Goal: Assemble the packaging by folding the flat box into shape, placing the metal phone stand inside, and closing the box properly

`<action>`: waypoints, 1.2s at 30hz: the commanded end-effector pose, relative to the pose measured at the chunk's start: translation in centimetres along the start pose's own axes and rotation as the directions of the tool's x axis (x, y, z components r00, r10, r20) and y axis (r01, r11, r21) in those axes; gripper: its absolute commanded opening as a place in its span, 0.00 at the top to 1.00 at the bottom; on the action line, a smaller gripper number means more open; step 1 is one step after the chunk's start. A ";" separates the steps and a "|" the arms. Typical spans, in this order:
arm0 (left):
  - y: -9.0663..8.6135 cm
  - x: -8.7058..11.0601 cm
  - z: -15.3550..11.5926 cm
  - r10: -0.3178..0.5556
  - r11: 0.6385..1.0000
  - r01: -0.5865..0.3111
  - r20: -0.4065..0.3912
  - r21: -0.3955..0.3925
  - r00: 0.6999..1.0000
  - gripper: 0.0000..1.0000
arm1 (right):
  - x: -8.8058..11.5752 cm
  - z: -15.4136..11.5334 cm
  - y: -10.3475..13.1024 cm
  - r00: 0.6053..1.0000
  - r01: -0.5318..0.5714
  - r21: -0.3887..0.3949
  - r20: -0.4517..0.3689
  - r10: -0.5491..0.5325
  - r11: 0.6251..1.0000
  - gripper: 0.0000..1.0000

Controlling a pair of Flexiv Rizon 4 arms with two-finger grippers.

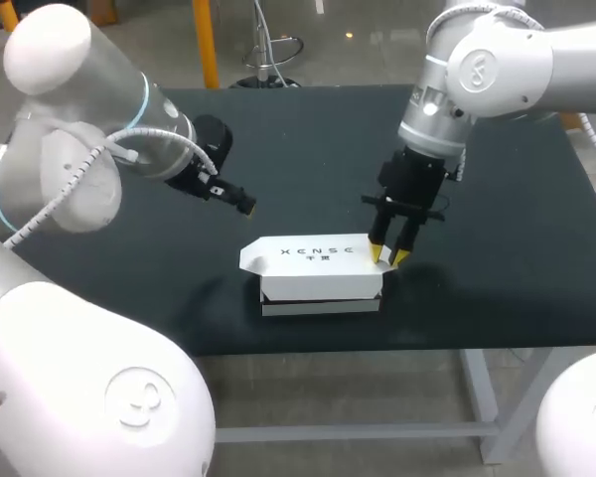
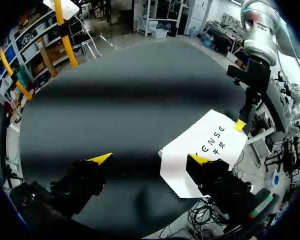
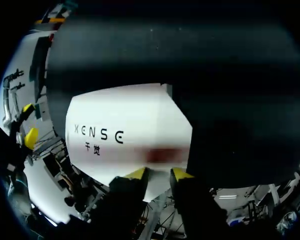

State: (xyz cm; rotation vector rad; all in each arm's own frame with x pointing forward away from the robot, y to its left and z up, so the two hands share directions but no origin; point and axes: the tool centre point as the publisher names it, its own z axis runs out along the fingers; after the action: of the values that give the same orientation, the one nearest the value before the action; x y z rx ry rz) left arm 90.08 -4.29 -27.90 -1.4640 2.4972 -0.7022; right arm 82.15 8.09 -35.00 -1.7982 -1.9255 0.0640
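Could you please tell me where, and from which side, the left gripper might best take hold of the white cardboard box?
Probably its left end, from above, spanning the front and back walls. The white cardboard box is long and low, the right gripper occupies its right end, and the open left gripper hovers nearby at the left. Avoid the protruding lid flap.

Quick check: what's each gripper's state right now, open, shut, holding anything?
Left gripper: open, holding nothing.
Right gripper: at the right end of the white box; partly open.
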 end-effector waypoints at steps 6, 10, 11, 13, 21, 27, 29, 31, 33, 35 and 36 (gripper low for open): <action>-0.8 0.8 1.0 -0.418 0.753 0.409 0.106 -0.516 0.902 0.00 | 0.0 0.2 0.0 1.000 -0.002 0.001 0.000 0.002 1.000 0.67; -0.3 1.6 1.0 -0.431 0.738 0.460 0.181 -0.493 0.884 0.00 | 0.0 0.2 0.0 1.000 -0.002 0.000 0.001 0.002 1.000 0.66; -0.2 1.9 1.2 -0.458 0.726 0.550 0.305 -0.414 0.835 0.00 | 0.0 0.2 0.0 1.000 -0.002 0.000 0.000 0.002 1.000 0.66; -0.2 1.9 1.2 -0.458 0.726 0.550 0.305 -0.414 0.835 0.00 | 0.0 0.2 0.0 1.000 -0.002 -0.001 -0.001 0.002 1.000 0.66; -0.2 1.9 1.2 -0.458 0.726 0.550 0.305 -0.414 0.835 0.00 | 0.3 0.2 0.1 1.000 0.004 -0.002 0.001 -0.004 1.000 0.66; -0.5 3.6 2.4 -0.513 0.653 0.612 0.335 -0.446 0.791 0.00 | 0.2 0.2 0.0 1.000 0.001 -0.009 -0.006 -0.001 1.000 0.67; -0.2 4.3 2.3 -0.533 0.627 0.621 0.323 -0.470 0.782 0.00 | 0.0 0.3 0.0 1.000 -0.002 -0.010 -0.008 0.001 1.000 0.67; 0.3 4.6 2.2 -0.545 0.615 0.630 0.322 -0.474 0.774 0.05 | 0.0 0.3 -0.1 1.000 -0.003 -0.010 -0.008 0.003 1.000 0.67; 0.6 4.9 2.2 -0.545 0.612 0.629 0.321 -0.480 0.775 0.11 | 0.0 0.3 -0.1 1.000 -0.003 -0.010 -0.008 0.003 1.000 0.67; 1.1 5.1 2.2 -0.557 0.601 0.635 0.315 -0.485 0.768 0.26 | 0.0 0.3 -0.1 1.000 -0.004 -0.010 -0.009 0.004 1.000 0.67; 1.4 5.2 2.2 -0.557 0.602 0.630 0.307 -0.489 0.771 0.24 | 0.0 0.3 -0.1 1.000 -0.004 -0.011 -0.010 0.004 1.000 0.67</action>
State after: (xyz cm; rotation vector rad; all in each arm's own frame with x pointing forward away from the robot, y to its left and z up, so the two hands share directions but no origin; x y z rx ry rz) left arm 87.19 -8.63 -29.93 -2.5787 2.1925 0.0365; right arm 82.16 8.23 -35.19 -1.8050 -1.9193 0.0515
